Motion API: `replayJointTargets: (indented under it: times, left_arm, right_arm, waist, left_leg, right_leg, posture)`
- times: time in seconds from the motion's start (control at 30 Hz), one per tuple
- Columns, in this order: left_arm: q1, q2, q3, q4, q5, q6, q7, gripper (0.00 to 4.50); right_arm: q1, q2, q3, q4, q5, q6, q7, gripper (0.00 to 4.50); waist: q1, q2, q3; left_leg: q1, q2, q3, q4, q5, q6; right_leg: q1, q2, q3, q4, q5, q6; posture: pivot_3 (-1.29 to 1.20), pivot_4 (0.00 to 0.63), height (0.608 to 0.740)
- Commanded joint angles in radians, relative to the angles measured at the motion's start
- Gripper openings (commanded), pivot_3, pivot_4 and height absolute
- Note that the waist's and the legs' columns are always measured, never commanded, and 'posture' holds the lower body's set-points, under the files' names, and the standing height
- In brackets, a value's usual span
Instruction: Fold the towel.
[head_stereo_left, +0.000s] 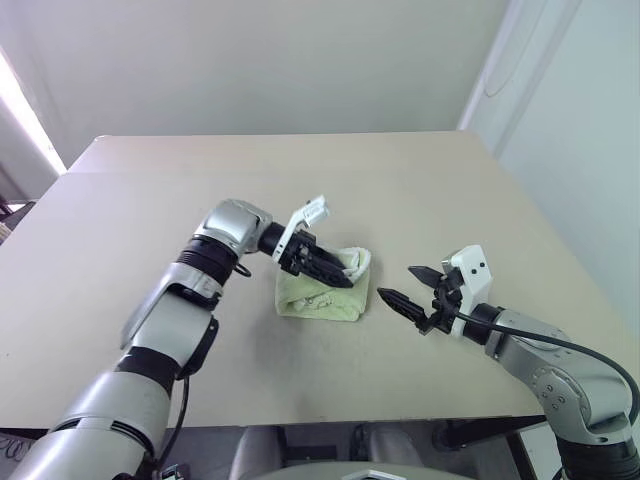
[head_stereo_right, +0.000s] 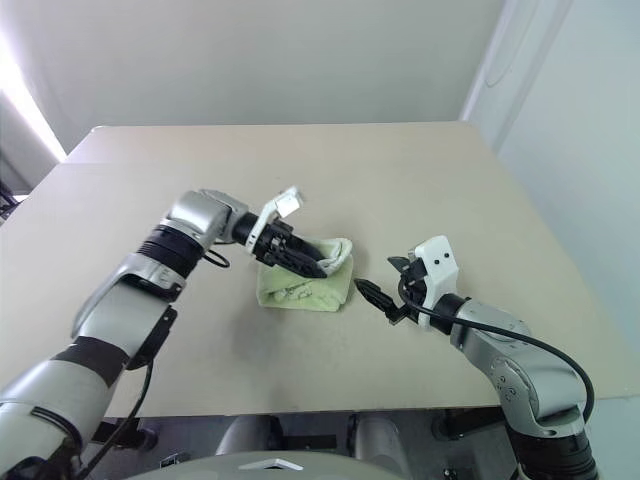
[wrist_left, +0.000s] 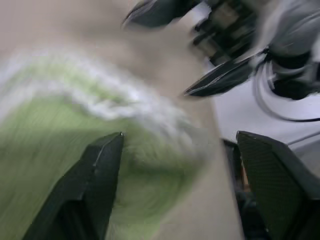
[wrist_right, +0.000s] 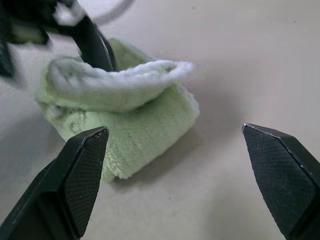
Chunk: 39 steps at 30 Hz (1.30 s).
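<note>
A: Head views: the towel is seen near the middle of the table, bunched into a small thick bundle, upper flap lifted and curled at the far edge. The left gripper is placed over the top of it, fingers spread, nothing visibly pinched.

B: And the right gripper?

A: Held just beside the towel on the robot's right, apart from it, fingers wide, empty.

B: Left wrist view?

A: Blurred. Green cloth is seen beyond one of the fingers, pale hem running across; the gap between the fingers is wide.

B: Right wrist view?

A: The bundle is shown clearly: looped terry, light green, paler fuzzy hem along the raised flap, lower layers stacked unevenly. The fold is judged loose, not flat.

B: How should the step be done?

A: The flap is best laid down fully before anything else; edges should be lined up with the layer below. The raised lip could be pressed flat by the left gripper while the right side is steadied. Dragging is to be avoided, since the whole bundle would likely slide.
</note>
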Motion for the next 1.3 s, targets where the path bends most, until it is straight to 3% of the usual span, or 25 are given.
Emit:
replayJointTargets:
  times: [0.03,0.23,0.43,0.7,0.97,1.3]
  left_arm:
    - [-0.019,0.03,0.044,-0.073,-0.075,0.041,-0.005,3.62]
    - [-0.1,0.064,0.176,0.121,-0.035,0.0,0.085,3.62]
    - [-0.043,0.08,0.152,0.251,0.11,-0.193,0.2,3.62]
    - [0.066,0.069,0.17,0.17,0.19,-0.359,0.273,3.62]
    - [0.184,0.098,0.153,-0.018,0.21,-0.459,0.246,3.62]
    - [0.251,0.107,0.161,-0.097,0.21,-0.494,0.247,3.62]
  right_arm:
    - [-0.021,0.011,-0.003,-0.001,0.001,-0.016,-0.002,4.5]
    - [-0.085,0.059,-0.068,0.007,0.075,-0.005,-0.016,4.5]
    - [-0.244,0.122,-0.076,0.054,0.163,0.051,-0.064,4.5]
    - [-0.412,0.198,0.127,0.148,0.083,0.052,-0.066,4.5]
    - [-0.409,0.209,0.382,0.298,-0.145,0.022,-0.07,4.5]
    - [-0.332,0.157,0.461,0.266,-0.27,0.0,-0.018,4.5]
  waist:
    - [0.002,0.0,0.0]
    - [0.0,0.0,0.0]
    - [0.0,0.001,0.0]
    - [0.004,0.001,0.0]
    - [0.0,0.001,0.0]
    - [0.001,0.001,0.0]
  left_leg:
    - [0.0,0.0,0.0,0.0,0.0,0.0]
    - [0.001,0.0,0.0,0.001,0.0,0.0]
    - [0.002,0.0,-0.001,0.0,0.0,0.0]
    - [0.0,0.0,0.0,0.0,0.0,0.0]
    - [0.0,0.0,0.002,0.0,0.0,0.0]
    - [0.001,0.0,0.001,0.001,0.0,0.0]
  right_leg:
    - [0.0,0.0,0.0,0.0,0.0,0.0]
    - [0.001,0.0,0.0,0.0,0.0,0.0]
    - [0.001,0.001,0.0,0.001,0.0,0.0]
    - [-0.001,0.001,0.0,0.001,0.003,-0.004]
    - [-0.001,0.0,0.001,0.002,0.004,-0.001]
    - [0.0,0.0,0.001,0.003,0.003,-0.003]
  posture:
    - [0.0,0.0,0.683]
    - [0.0,0.0,0.683]
    - [0.0,0.0,0.683]
    - [0.0,0.0,0.683]
    - [0.0,0.0,0.683]
    - [0.0,0.0,0.683]
